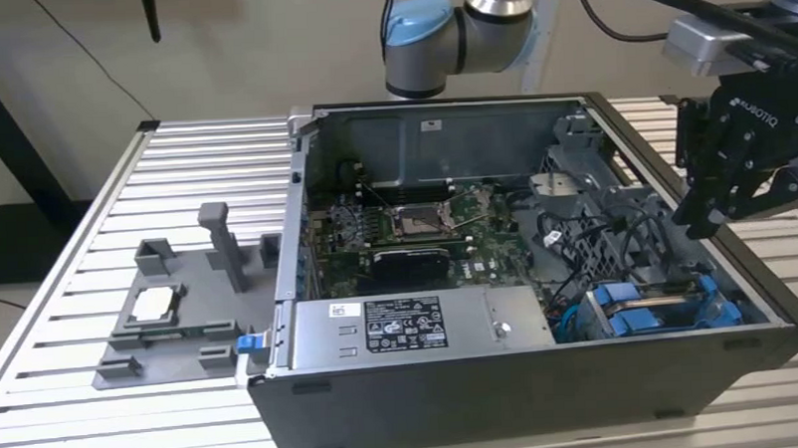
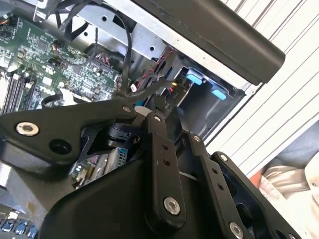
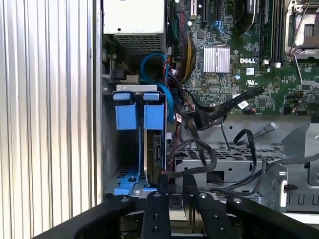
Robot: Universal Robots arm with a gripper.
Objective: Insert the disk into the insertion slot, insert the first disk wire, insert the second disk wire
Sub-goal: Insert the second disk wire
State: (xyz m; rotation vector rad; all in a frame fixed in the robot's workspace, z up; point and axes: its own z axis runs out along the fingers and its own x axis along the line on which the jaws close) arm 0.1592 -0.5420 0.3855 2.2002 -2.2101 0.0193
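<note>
On table (image 1: 197, 151), disk (image 1: 635, 323) seems slotted near end effector (image 1: 713, 221).

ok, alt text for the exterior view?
Open computer case on a slatted table, the arm's black gripper hovering over its edge at the exterior view's right, above blue carrier frames in the drive bay. A grey fixture sits beside the case.

- Disk (image 3: 153, 115): bright blue carrier frame.
- Gripper (image 1: 711, 218): matte black.
- Motherboard (image 1: 419, 228): green.
- Computer case (image 1: 512, 399): dark grey.
- Table (image 1: 57, 326): silver, ribbed in parallel slats.
- Fixture (image 1: 177, 336): plain grey.
- Power supply (image 1: 416, 323): silver with a white label.
- Cables (image 3: 199, 159): black.
</note>
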